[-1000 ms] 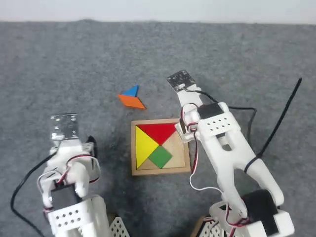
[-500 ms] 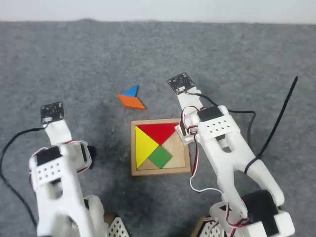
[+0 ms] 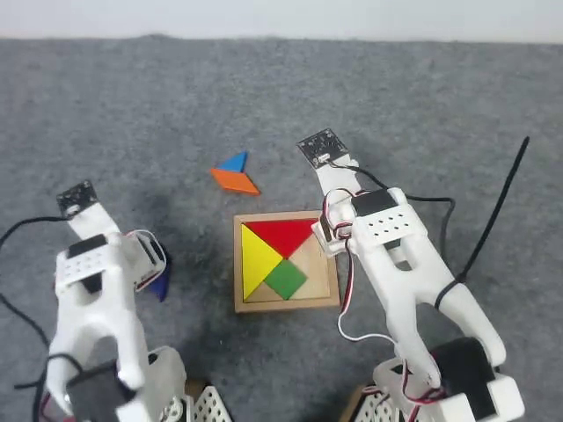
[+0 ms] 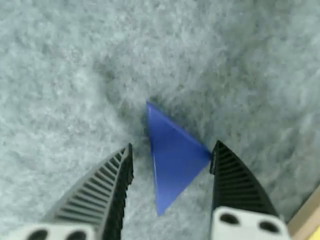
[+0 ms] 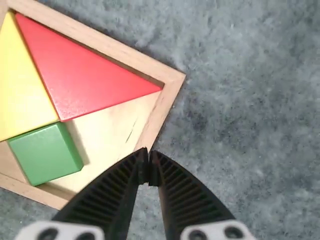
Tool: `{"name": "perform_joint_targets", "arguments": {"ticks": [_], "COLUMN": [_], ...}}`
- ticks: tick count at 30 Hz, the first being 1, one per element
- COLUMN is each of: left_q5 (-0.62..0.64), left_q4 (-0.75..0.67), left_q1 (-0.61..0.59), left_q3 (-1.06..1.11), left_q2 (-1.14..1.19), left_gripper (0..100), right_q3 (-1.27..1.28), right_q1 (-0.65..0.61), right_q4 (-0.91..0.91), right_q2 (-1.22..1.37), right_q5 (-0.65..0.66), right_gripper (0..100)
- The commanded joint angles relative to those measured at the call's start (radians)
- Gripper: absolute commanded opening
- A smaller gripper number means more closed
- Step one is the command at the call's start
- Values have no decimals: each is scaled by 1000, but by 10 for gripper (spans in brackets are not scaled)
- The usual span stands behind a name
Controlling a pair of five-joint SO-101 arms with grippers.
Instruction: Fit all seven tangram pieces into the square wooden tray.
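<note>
The square wooden tray [image 3: 241, 304] lies mid-table and holds a red triangle [image 3: 281, 234], a yellow triangle [image 3: 256, 258] and a green square [image 3: 286, 280]. A dark blue triangle [image 4: 172, 155] lies on the grey mat left of the tray, between the fingers of my open left gripper [image 4: 171, 156]; in the high view the dark blue triangle [image 3: 159, 286] peeks out beside that arm. My right gripper [image 5: 148, 162] is shut and empty, over the tray's right rim [image 5: 162, 107]. A small blue triangle [image 3: 234, 163] and an orange parallelogram [image 3: 236, 180] lie together beyond the tray.
A grey carpet-like mat [image 3: 422, 105] covers the table, with open room at the back and far right. A black cable [image 3: 501, 211] runs beside the right arm. A pale wall edge borders the mat at the back.
My left arm has turned and come down over the dark blue triangle, which now shows beside it. The right arm and the tray's pieces have stayed put.
</note>
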Motion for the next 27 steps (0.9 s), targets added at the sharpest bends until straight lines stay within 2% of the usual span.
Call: {"name": "perform_joint_targets", "arguments": {"ticks": [1,7,10,13,22,27], "left_q5": [14,8,-23,0,-3,-49], "left_q4": [12,60,95,84,87,87], "left_q1": [9,12,71,114,114,114], "left_q3": [-116,-159,-139,-142,-143,-143], "left_q2": [112,183,192,190,192,193], "left_gripper": [246,234,233,233,221,191], "right_q3": [-8,-8,-8,0,25,25], "right_q1": [21,56,68,65,67,67], "right_q4": [-16,-16,-28,-41,-71,-70], "right_q2": [-58,-58,-58,-58,-58,-58], "right_q5": [2,0,0,0,0,0], "right_gripper": [7,7,7,7,7,8]}}
